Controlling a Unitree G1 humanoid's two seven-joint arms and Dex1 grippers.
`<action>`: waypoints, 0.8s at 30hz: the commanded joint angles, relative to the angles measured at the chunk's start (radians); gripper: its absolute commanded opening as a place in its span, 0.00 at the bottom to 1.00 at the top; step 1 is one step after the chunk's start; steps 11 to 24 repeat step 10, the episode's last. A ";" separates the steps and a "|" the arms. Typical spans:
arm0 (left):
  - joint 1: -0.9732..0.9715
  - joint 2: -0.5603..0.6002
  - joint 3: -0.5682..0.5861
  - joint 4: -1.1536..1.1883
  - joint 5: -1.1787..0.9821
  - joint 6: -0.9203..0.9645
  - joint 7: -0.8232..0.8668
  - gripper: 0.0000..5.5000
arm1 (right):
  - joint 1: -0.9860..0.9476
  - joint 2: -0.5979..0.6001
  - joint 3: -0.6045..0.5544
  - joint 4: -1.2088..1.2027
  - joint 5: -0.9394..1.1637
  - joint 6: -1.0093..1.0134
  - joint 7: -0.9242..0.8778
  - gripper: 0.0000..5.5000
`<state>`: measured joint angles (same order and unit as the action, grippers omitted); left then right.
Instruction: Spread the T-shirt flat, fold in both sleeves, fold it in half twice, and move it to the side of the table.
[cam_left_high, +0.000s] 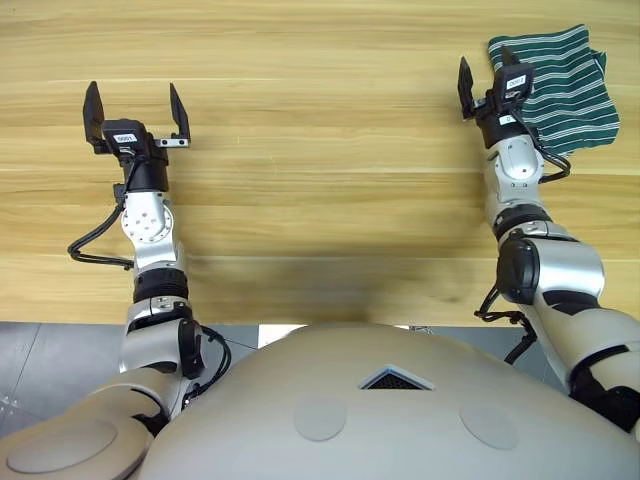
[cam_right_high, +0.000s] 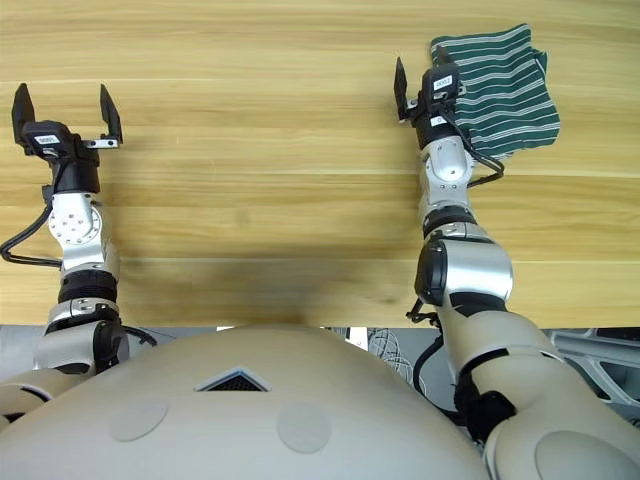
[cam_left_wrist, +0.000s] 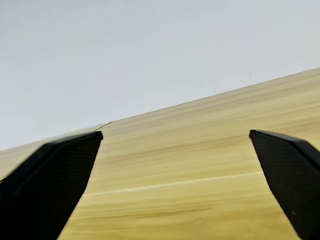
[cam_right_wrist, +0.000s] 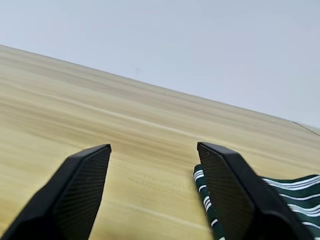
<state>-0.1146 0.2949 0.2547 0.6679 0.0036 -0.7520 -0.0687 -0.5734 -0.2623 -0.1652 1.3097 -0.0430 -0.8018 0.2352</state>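
The T-shirt (cam_left_high: 558, 88), dark green with thin white stripes, lies folded into a small packet at the far right of the wooden table (cam_left_high: 320, 150). My right gripper (cam_left_high: 488, 75) is open at the packet's left edge, with one finger over the cloth's corner and the other over bare wood. Nothing sits between its fingers; in the right wrist view the striped T-shirt (cam_right_wrist: 300, 200) shows just beyond one fingertip. My left gripper (cam_left_high: 135, 105) hovers wide open over bare wood at the far left, holding nothing.
The table's near edge (cam_left_high: 300, 322) runs just in front of my torso, with grey floor (cam_left_high: 60, 360) below it. A pale wall (cam_left_wrist: 150, 50) rises behind the table's far edge. Bare wood stretches between the two arms.
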 joint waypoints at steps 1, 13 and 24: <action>-0.024 0.019 -0.007 0.041 0.017 -0.030 0.016 0.97 | 0.010 0.012 -0.003 0.007 0.001 0.017 0.010 0.59; -0.024 0.014 -0.020 0.048 0.021 -0.051 0.018 0.97 | 0.018 0.030 -0.043 0.006 0.056 0.023 0.141 0.59; -0.024 0.014 -0.020 0.048 0.021 -0.051 0.018 0.97 | 0.018 0.030 -0.043 0.006 0.056 0.023 0.141 0.59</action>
